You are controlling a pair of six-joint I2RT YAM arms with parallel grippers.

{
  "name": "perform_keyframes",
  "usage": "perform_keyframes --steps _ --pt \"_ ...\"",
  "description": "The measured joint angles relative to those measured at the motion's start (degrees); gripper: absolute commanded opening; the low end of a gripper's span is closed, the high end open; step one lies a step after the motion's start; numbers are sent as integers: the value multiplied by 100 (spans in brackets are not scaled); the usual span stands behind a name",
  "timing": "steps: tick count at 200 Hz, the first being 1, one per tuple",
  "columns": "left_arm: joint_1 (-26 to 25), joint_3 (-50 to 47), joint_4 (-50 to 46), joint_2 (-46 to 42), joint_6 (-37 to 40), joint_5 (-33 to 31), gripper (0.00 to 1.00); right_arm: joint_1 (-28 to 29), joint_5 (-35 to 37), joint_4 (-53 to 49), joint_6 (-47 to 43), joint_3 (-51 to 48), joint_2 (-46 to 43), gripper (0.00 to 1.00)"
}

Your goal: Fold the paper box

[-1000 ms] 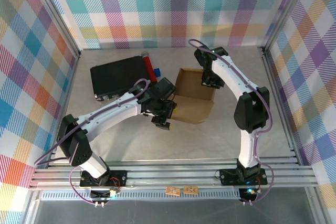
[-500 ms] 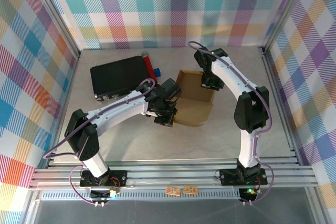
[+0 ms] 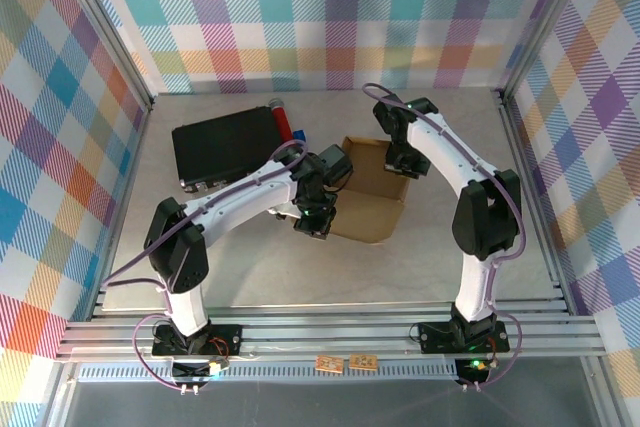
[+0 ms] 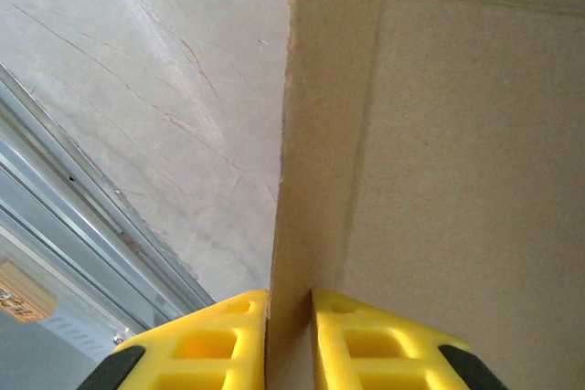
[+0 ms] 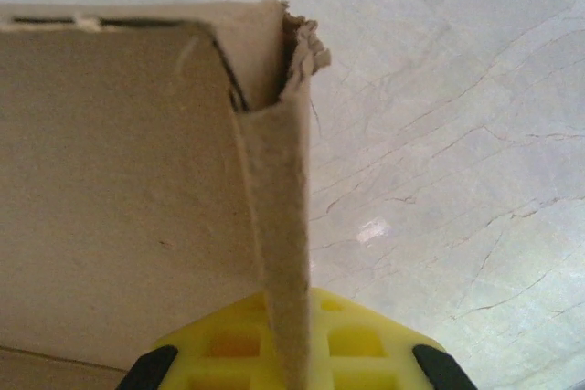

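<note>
Paper box (image 3: 368, 209): one, plain brown cardboard, sitting open-topped on the pale table (image 3: 250, 267) a little right of the middle, with a broad panel spreading from it toward the near side. Two arms reach it, one from each side.

The left gripper (image 3: 318, 223) is at the box's left edge. In the left wrist view its two yellow fingers (image 4: 215, 340) press against either face of an upright cardboard wall (image 4: 315, 134), so the left gripper (image 4: 291, 317) is pinched narrowly on the box, whose inner panel (image 4: 466, 189) spreads to the right.

The right gripper (image 3: 402, 161) is at the far right side of the box. In the right wrist view a thin wall of the box (image 5: 283, 226) runs edge-on between the yellow fingers (image 5: 352, 340), and the right gripper (image 5: 288, 321) is clamped tight on it; the corner beyond looks ragged.

Left of the box and apart from it lies one black case (image 3: 225, 147), with one red cylinder (image 3: 283, 123) along its right end. Two small brown cards (image 3: 345, 362) sit on the near rail.
</note>
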Motion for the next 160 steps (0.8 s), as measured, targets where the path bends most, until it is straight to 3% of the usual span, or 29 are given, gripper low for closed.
perform_keyframes --steps 39,57,93,160 --pt "94 402 -376 398 179 -24 9 79 -24 90 103 -103 -22 0" --pt "98 498 -459 509 249 -20 0 116 -46 142 120 -175 -24 0" --pt "114 813 -839 684 470 -127 0 177 -68 238 199 -328 -35 0" --pt "326 2205 -2170 1622 1965 -758 0 238 -289 487 570 -791 -120 0"
